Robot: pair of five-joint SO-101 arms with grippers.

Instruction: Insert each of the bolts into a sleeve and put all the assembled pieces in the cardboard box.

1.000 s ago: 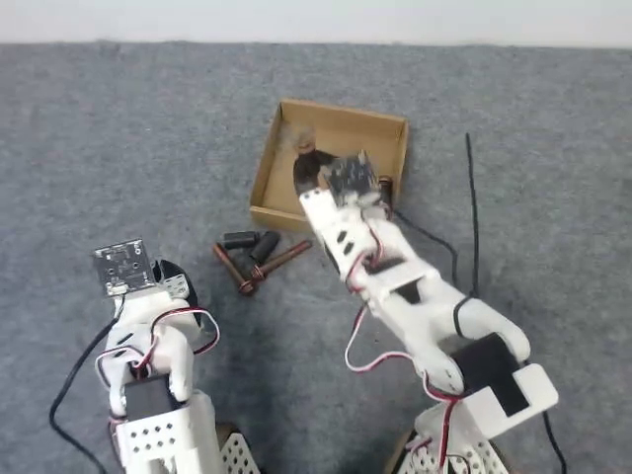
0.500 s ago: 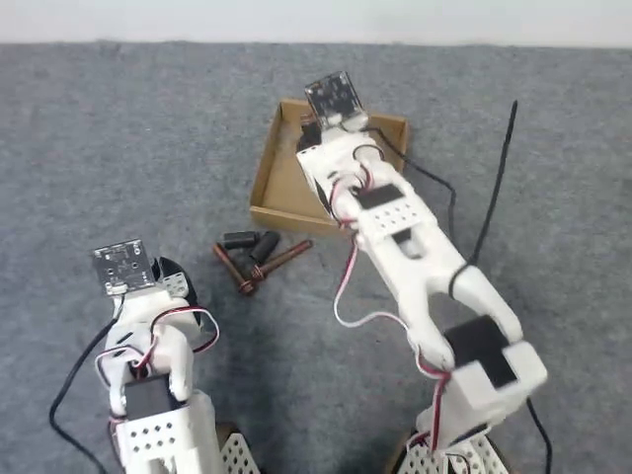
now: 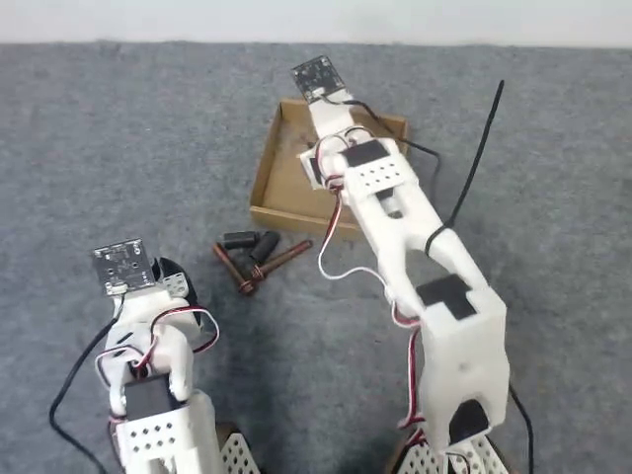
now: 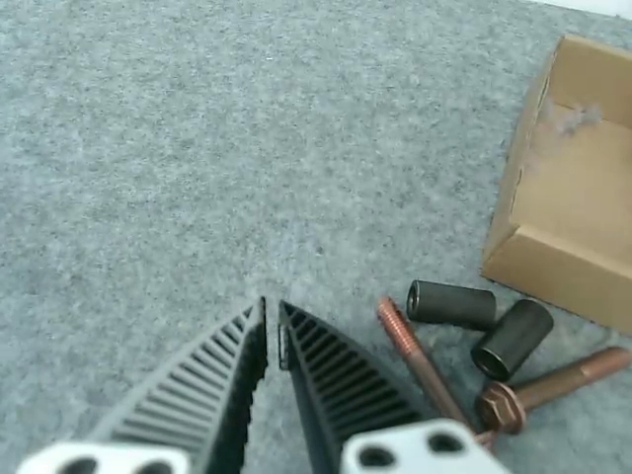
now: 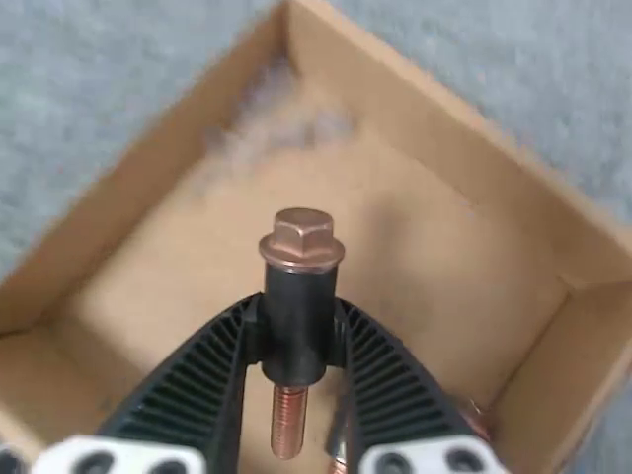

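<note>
My right claw (image 5: pixel 296 311) clamps the black cylindrical sleeve (image 5: pixel 296 341) carrying a copper hex-head bolt (image 5: pixel 301 242).
It hangs over the open brown cardboard box (image 5: pixel 464 168), long axis across my fingers.

The table cover (image 4: pixel 197 148) is rough, fuzzy grey cloth. The cardboard box (image 5: pixel 474 128) is matt brown, scuffed pale inside. The bolt (image 5: pixel 301 240) is dull-sheened coppery metal and its sleeve (image 5: pixel 296 326) is smooth matt black. The left gripper (image 4: pixel 273 306) has ribbed black plastic fingers (image 4: pixel 331 370).
</note>
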